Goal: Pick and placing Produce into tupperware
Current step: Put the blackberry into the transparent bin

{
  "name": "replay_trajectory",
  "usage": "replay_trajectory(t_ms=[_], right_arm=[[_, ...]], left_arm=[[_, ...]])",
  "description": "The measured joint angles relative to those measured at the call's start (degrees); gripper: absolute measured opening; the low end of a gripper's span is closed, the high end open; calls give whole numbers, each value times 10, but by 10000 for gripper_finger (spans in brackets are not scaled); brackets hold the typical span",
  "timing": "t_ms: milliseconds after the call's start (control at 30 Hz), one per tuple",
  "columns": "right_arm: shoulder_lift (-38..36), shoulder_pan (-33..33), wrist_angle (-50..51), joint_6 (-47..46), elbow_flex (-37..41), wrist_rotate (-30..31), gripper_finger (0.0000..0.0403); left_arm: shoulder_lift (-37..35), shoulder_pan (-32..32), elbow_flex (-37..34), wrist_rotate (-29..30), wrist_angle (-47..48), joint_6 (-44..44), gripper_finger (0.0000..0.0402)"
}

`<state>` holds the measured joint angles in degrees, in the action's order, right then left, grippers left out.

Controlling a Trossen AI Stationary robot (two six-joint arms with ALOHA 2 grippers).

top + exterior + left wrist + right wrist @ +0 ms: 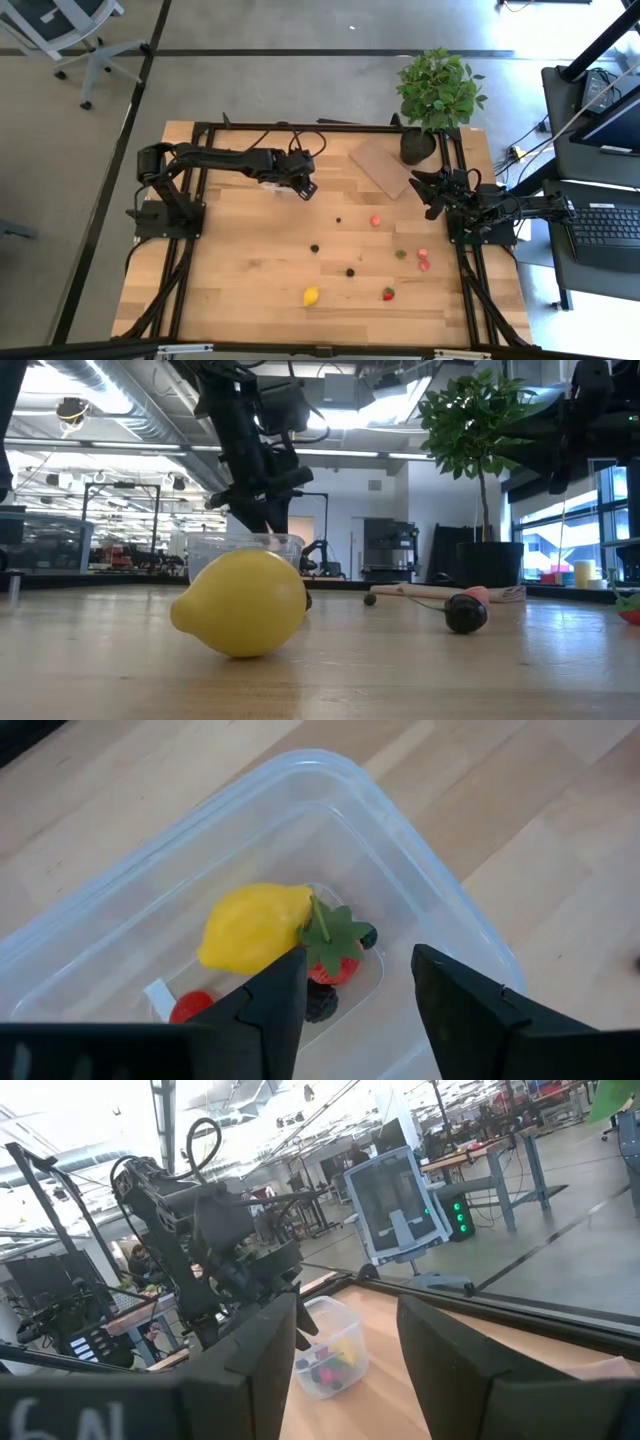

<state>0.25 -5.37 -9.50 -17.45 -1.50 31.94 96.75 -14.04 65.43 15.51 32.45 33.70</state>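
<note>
Looking down past my left gripper [358, 985], I see its fingers spread with a clear gap between them and nothing held; it hangs just above the open tupperware [420, 850]. Inside the container lie a yellow lemon [250, 925], a strawberry with a green leafy cap [330, 945], a dark berry [320, 1005] and a red piece [190, 1005] beside a small white tag whose face I cannot read. From above, the tupperware [275, 187] sits toward the table's far edge, left of the middle, mostly under the arm.

My right gripper [428, 192] waits near the table's right edge, raised off the wood, fingers apart and empty, next to a brown board [382, 166] and a potted plant [437, 90].

Produce left loose on the table [240, 280]: a lemon [311, 296] near the near edge, a strawberry [388, 293], two red pieces [423, 259], a green one [400, 254], another red one [375, 220] and three dark berries [350, 271].

I can read no brand or label anywhere.
</note>
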Motion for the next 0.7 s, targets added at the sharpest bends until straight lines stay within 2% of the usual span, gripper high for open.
replay_trajectory(t_ms=[167,300,400,500,567,700], right_arm=[[0,0,0,0,0,0,178],[0,0,0,0,0,0,178],[0,0,0,-1,0,0,178],[0,0,0,0,0,0,178],[0,0,0,0,0,0,178],[0,0,3,0,0,0,178]], left_arm=[[-11,2,0,0,-10,-26,168],[-37,25,0,-1,-77,-111,163],[-59,53,0,-42,-123,-179,164],[-78,83,1,-105,-121,-227,168],[-85,107,1,-128,-116,-234,172],[-87,157,0,-136,-114,-220,177]])
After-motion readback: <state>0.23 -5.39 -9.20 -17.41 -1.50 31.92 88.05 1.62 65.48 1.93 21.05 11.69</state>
